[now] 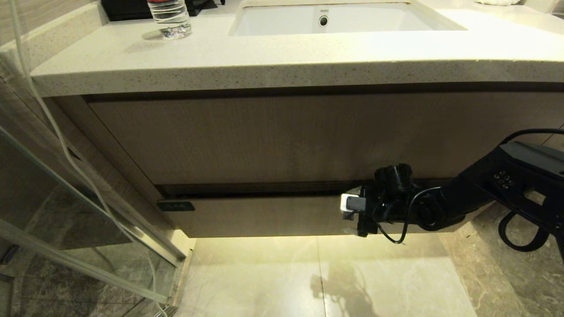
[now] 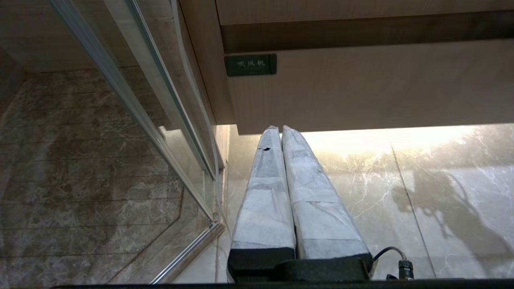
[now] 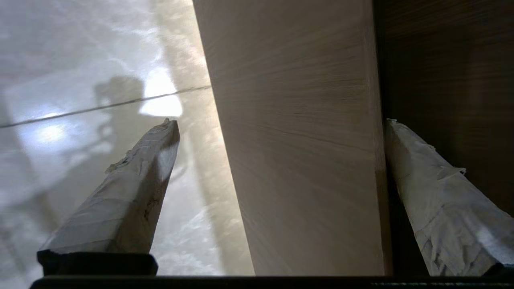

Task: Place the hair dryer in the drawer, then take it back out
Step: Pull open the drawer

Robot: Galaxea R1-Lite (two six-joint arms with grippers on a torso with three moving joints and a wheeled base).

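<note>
The drawer [image 1: 264, 215] is the shallow wood-grain front under the vanity, with a black label [image 1: 175, 205] at its left end. A dark gap runs along its top edge. My right gripper [image 1: 351, 216] is open and straddles the drawer front [image 3: 297, 160]. One taped finger [image 3: 425, 180] reaches into the dark gap above it, and the other finger [image 3: 136, 180] hangs below, apart from the wood. The hair dryer is out of view. My left gripper [image 2: 279, 129] is shut on nothing and sits low, facing the drawer's [image 2: 361, 84] label end [image 2: 250, 65].
A taller wood-grain panel [image 1: 282, 136] sits above the drawer, under a stone countertop [image 1: 264, 61] with a sink [image 1: 343, 20] and a water bottle [image 1: 171, 17]. A glass shower door [image 1: 66, 211] and a white cable [image 1: 57, 132] stand at the left. Below lies pale marble floor [image 1: 317, 273].
</note>
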